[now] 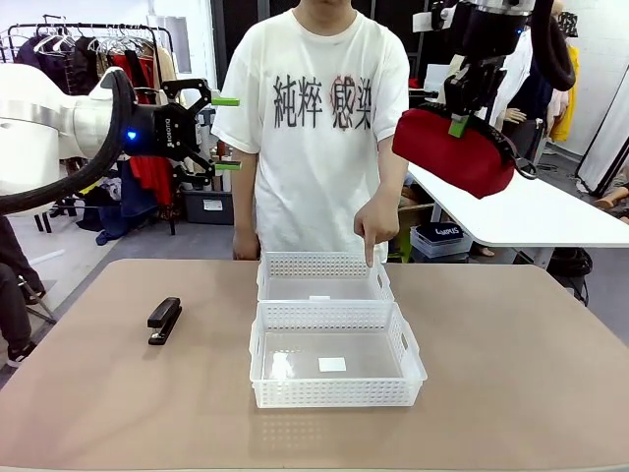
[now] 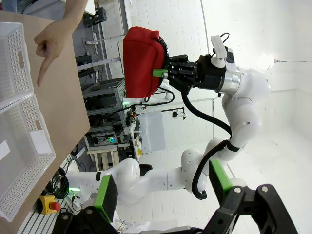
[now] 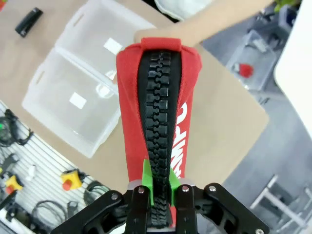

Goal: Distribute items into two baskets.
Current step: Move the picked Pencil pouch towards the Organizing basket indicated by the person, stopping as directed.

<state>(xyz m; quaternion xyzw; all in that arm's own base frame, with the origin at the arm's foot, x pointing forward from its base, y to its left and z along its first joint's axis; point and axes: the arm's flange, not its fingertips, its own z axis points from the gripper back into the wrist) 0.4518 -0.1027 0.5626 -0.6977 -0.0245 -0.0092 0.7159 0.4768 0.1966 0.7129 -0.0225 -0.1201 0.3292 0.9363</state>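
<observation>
On the tabletop [image 1: 511, 393] we see the larger basket [image 1: 334, 391] nearest, stapler [image 1: 164, 321] to its left, smaller basket [image 1: 324, 264] touching behind, a person's hand [image 1: 376, 231] pointing into it. High right, our right gripper [image 1: 459, 126] pinches the red pouch [image 1: 447, 157]; its wrist view shows the zipper [image 3: 161, 122] clamped. Our left gripper [image 1: 227, 134] gapes empty.

Red pouch [image 1: 452, 152] with black zipper [image 3: 161, 122]; black stapler [image 1: 164, 320]; white lattice-sided baskets [image 1: 334, 391]; tan table [image 1: 521, 393]

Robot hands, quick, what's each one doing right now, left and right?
Left hand: open, holding nothing.
Right hand: closed on the red pouch, held up in the air.
</observation>
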